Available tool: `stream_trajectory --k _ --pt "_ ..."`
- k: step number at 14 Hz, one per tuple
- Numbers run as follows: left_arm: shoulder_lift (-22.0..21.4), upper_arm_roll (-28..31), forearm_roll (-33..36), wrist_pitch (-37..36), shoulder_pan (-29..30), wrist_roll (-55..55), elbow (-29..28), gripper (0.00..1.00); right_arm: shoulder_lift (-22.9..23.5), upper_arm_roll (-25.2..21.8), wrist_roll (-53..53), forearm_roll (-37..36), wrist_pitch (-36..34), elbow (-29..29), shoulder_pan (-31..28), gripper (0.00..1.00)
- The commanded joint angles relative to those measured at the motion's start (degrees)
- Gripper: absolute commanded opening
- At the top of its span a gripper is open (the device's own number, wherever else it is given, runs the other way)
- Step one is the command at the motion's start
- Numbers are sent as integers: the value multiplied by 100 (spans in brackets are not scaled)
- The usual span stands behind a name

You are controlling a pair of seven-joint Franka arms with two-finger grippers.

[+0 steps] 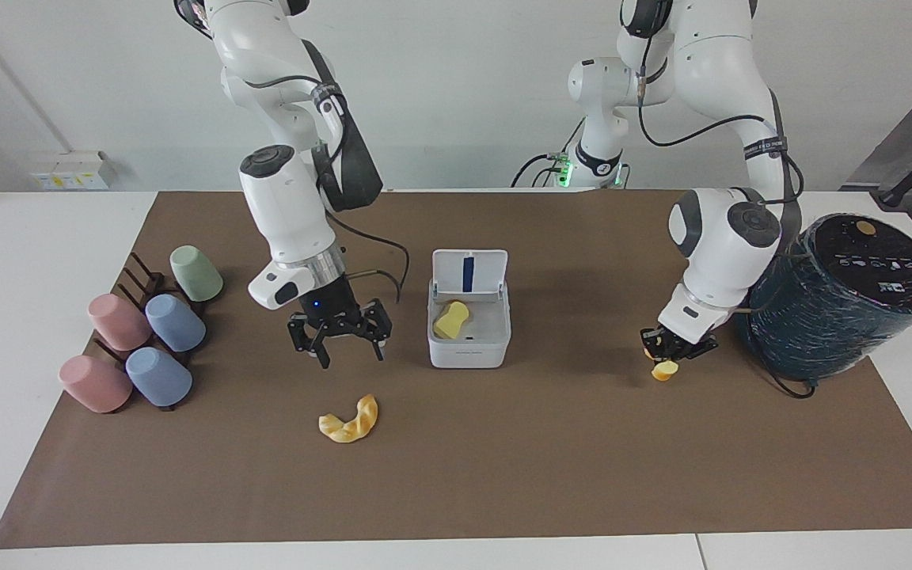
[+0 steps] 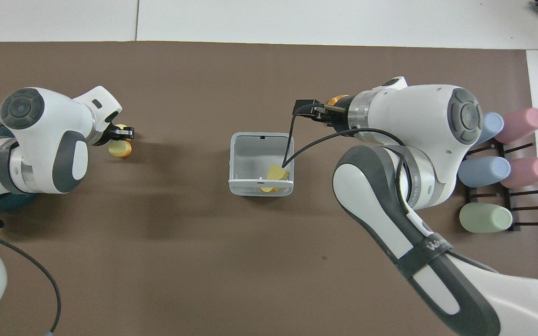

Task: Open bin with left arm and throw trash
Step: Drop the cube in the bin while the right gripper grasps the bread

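Note:
The white bin stands mid-table with its lid up, the blue strip showing. One pale yellow block lies inside it and shows in the overhead view in the bin. My right gripper is open and empty, raised over the mat between the bin and the cups. The golden croissant lies on the mat and is mostly covered by that gripper from above. My left gripper is shut on the other yellow block, beside the teal cylinder. That gripper and its block also show from above.
Several pastel cups lie on a dark rack at the right arm's end of the table. The big dark teal cylinder with a cable stands at the left arm's end. A brown mat covers the table.

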Motion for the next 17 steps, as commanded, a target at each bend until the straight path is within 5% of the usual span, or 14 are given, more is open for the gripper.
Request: stream_trajectory --k 1,8,14,17 --pt "120 33 -15 -544 -255 -372 592 0 313 65 72 -122 248 41 -234 100" --pt "58 15 -103 -1345 -1713 -3008 1104 0 1412 73 2822 -43 108 963 -323 100" --pt "58 -2 -455 -1205 -2452 -4179 1113 0 1685 91 3229 555 -33 991 -305 100" --pt "76 -2 -568 -583 -2664 -4549 903 0 1685 91 3238 599 -191 991 -340 100"
